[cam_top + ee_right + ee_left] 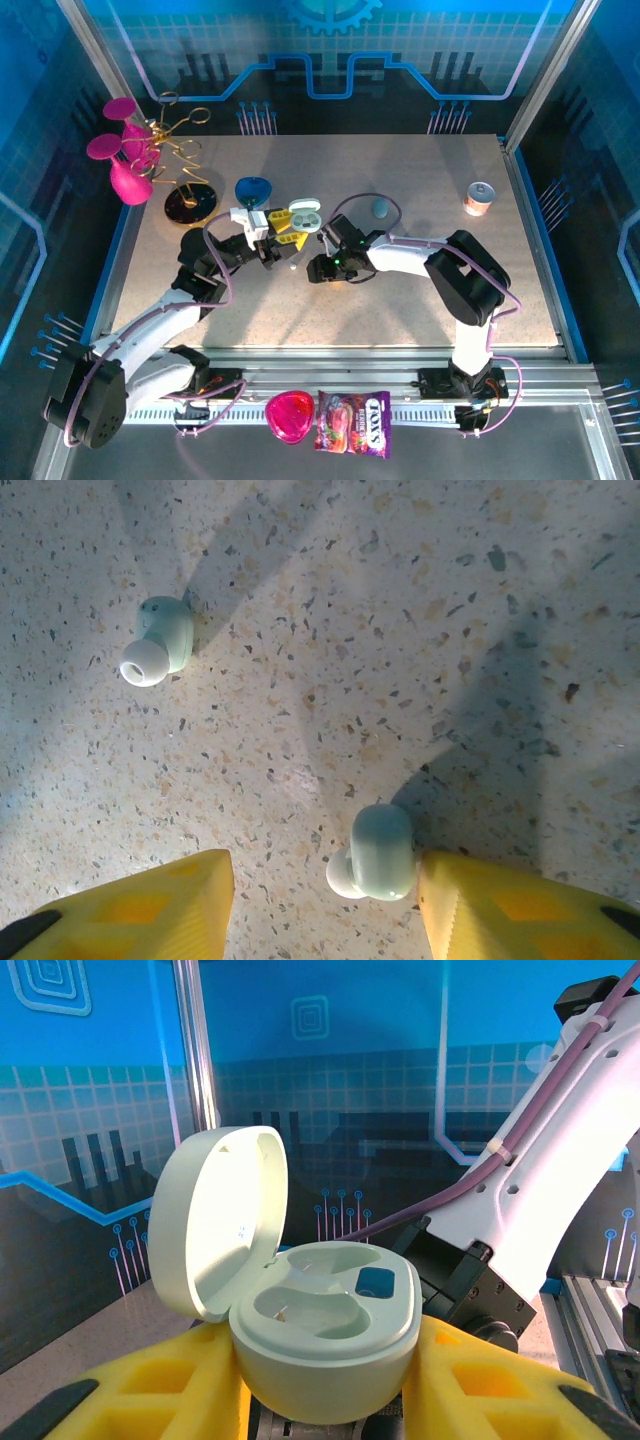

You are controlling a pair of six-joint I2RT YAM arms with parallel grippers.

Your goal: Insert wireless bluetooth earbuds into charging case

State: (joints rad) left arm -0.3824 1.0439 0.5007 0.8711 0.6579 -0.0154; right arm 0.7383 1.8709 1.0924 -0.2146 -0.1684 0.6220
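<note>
Earbuds (380, 852) in pale mint, two of them, lie on the speckled table (420, 610) under the right gripper (325, 910). One sits between its yellow fingers (500, 905), touching the inner face of the finger on the right of the wrist view and clear of the opposite one. The other earbud (160, 640) lies well apart, beyond the fingertips. Those jaws stand partly open and clamp nothing. The left gripper (325, 1405) is closed on the charging case (330, 1345), base down, its lid (215, 1220) swung open and both wells facing up.
</note>
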